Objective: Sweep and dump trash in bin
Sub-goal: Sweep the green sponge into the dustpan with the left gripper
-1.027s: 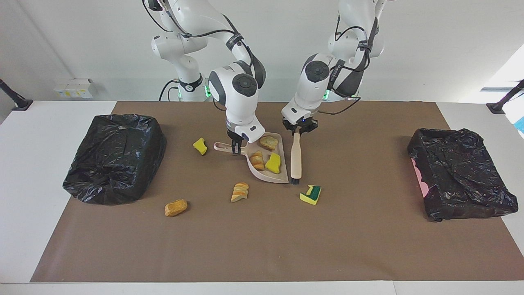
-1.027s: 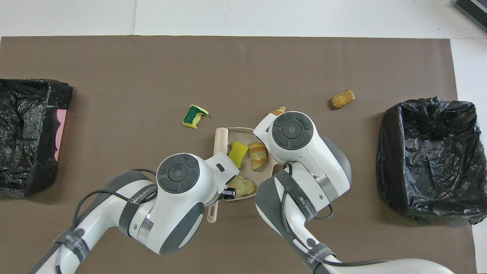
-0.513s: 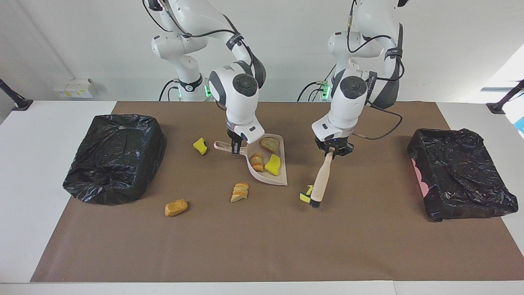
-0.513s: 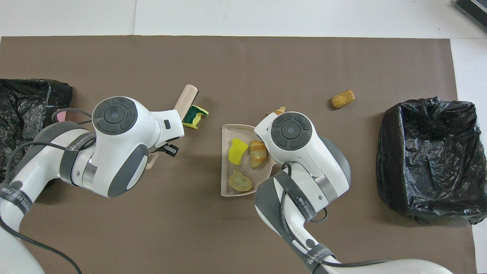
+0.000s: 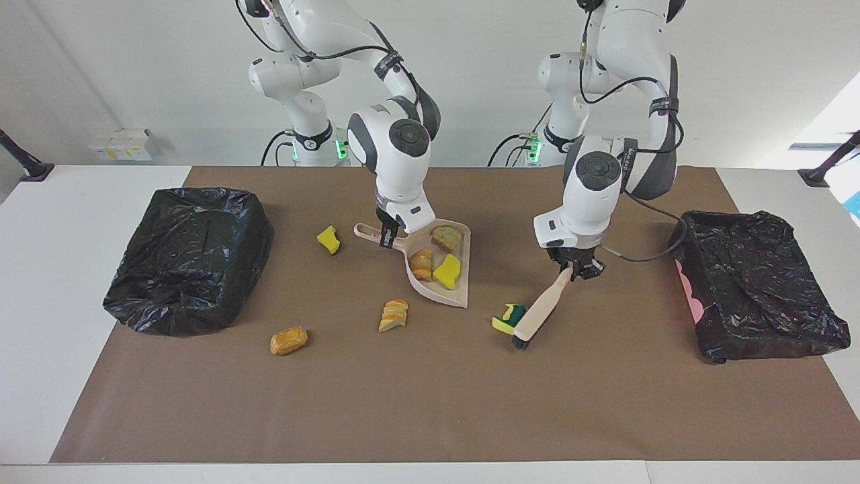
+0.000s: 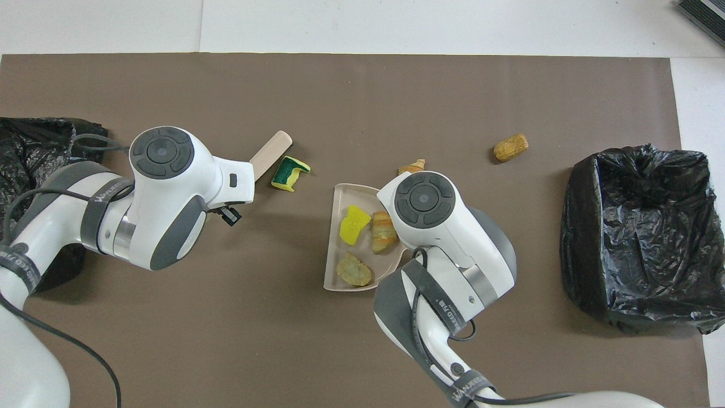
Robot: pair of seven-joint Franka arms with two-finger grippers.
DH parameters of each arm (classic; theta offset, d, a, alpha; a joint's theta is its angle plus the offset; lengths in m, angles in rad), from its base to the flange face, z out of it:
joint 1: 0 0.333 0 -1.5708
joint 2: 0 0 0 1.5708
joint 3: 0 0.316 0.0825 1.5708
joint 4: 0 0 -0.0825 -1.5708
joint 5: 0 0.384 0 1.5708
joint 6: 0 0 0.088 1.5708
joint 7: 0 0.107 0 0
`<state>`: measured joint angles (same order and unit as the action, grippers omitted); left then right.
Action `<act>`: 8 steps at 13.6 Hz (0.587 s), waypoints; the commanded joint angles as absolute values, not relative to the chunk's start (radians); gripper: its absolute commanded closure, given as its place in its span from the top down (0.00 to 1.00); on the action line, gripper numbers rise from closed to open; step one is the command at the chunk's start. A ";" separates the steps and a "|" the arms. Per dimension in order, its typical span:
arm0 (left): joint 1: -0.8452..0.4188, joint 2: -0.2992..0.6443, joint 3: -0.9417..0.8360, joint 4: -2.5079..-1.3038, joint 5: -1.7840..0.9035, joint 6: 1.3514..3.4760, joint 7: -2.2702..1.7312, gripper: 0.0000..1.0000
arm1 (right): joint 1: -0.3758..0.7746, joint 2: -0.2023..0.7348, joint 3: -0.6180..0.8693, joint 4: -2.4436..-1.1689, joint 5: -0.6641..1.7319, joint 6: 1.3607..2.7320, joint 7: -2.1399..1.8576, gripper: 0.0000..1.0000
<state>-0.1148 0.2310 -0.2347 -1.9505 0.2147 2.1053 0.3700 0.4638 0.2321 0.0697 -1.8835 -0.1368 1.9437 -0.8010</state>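
Observation:
My right gripper (image 5: 386,238) is shut on the handle of the beige dustpan (image 5: 458,292), which rests on the mat. It holds a yellow sponge piece (image 5: 447,271) and two bread chunks (image 5: 422,263). My left gripper (image 5: 574,270) is shut on the brush (image 5: 541,312), which is tilted with its bristles on the mat against the green-faced sponge (image 5: 507,316). A yellow sponge bit (image 5: 328,239), a bread chunk (image 5: 394,314) and a bread roll (image 5: 289,340) lie loose on the mat. In the overhead view the brush handle (image 6: 271,154), green-faced sponge (image 6: 289,173), dustpan (image 6: 338,249) and roll (image 6: 510,147) show.
A black-bagged bin (image 5: 188,259) stands at the right arm's end of the table. A second one (image 5: 756,292), with a pink edge, stands at the left arm's end. A brown mat (image 5: 430,403) covers the table.
My left arm has carried the brush from beside the dustpan toward its own end of the table and set the bristles down by the green-faced sponge. The dustpan has turned slightly.

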 commanded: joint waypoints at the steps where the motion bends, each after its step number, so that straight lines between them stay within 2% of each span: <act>1: -0.112 0.201 -0.241 -2.015 0.236 2.132 0.406 0.00 | 0.463 0.221 0.072 -1.893 -0.153 1.936 -0.767 0.00; 8: -0.146 0.152 -0.327 -2.025 0.158 1.898 0.367 0.00 | 0.459 0.219 0.072 -1.894 -0.155 1.922 -0.785 0.00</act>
<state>-0.1283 0.1989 -0.3033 -1.9933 0.1962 1.9767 0.3954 0.4641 0.2321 0.0695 -1.8835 -0.1367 1.9413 -0.8003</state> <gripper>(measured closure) 0.740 0.692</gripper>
